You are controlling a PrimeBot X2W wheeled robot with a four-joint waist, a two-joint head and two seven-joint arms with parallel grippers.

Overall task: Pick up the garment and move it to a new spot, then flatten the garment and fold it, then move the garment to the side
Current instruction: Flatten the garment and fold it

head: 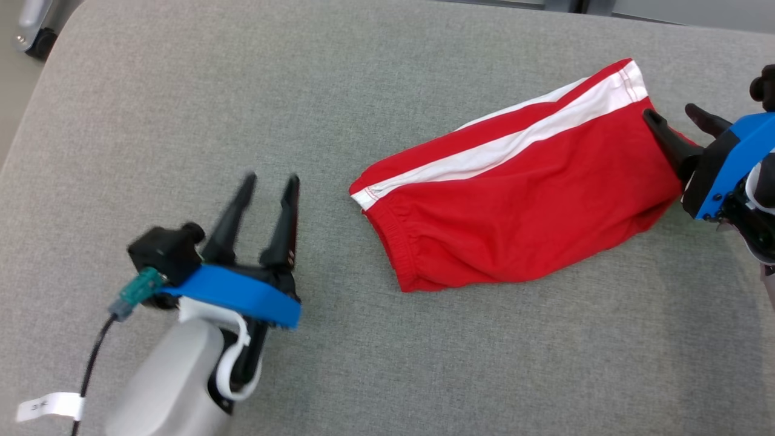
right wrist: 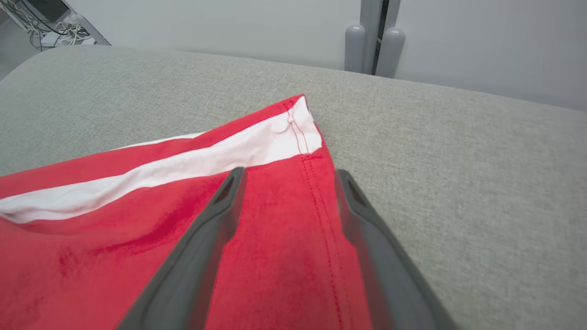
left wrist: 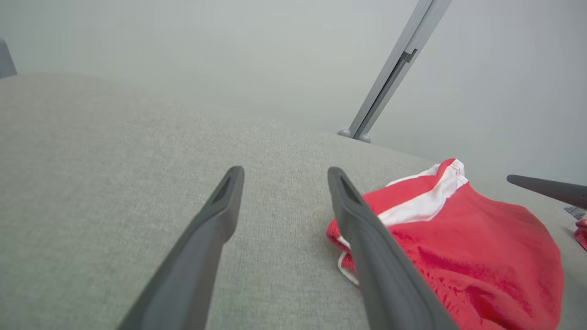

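Red cotton shorts with white side stripe (head: 514,206) lie folded on the grey fabric counter (head: 181,121), right of and clear of the open, empty left hand (head: 270,178), hem edge beneath the open right hand (head: 672,113), probably poised to regrip for the side move.

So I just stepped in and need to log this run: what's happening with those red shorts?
A two-armed robot is working on red shorts with a white stripe, which lie folded on a grey padded surface. Neither arm holds them: the left gripper stands open off the waistband end, clear of the cloth, and the right gripper is open over the hem end.
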